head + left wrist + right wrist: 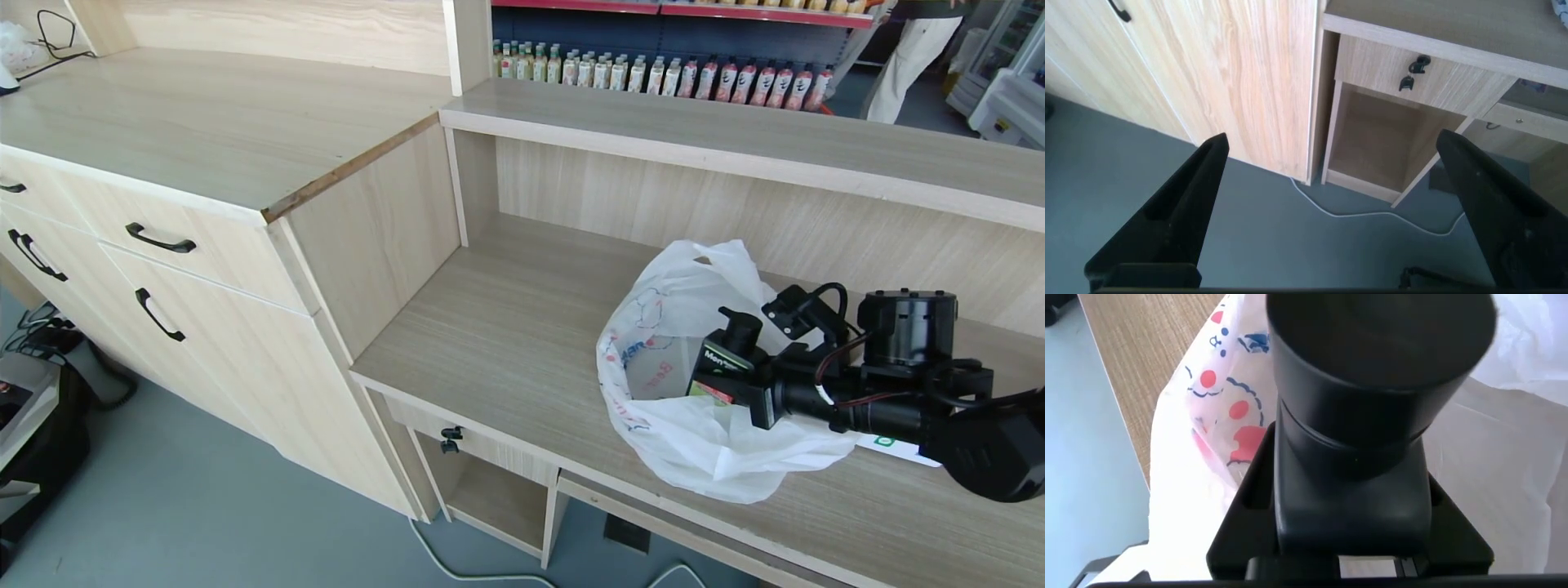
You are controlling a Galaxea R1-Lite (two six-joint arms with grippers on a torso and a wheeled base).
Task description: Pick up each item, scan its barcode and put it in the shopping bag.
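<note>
1. Your right gripper (747,384) is clamped around a black bottle (722,363) and holds it at the mouth of the white shopping bag (702,441).
2. The bag lies on the wooden surface (506,327) near its front edge, with its opening turned toward that gripper.
3. Your left gripper (1333,143) hangs with its jaws spread wide and holds nothing, above the grey floor (1249,237) beside the cabinet (1241,73).

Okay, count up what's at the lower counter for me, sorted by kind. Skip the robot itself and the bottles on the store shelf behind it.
Shopping bag: 1
Black bottle: 1
White card: 1
Total: 3
</note>
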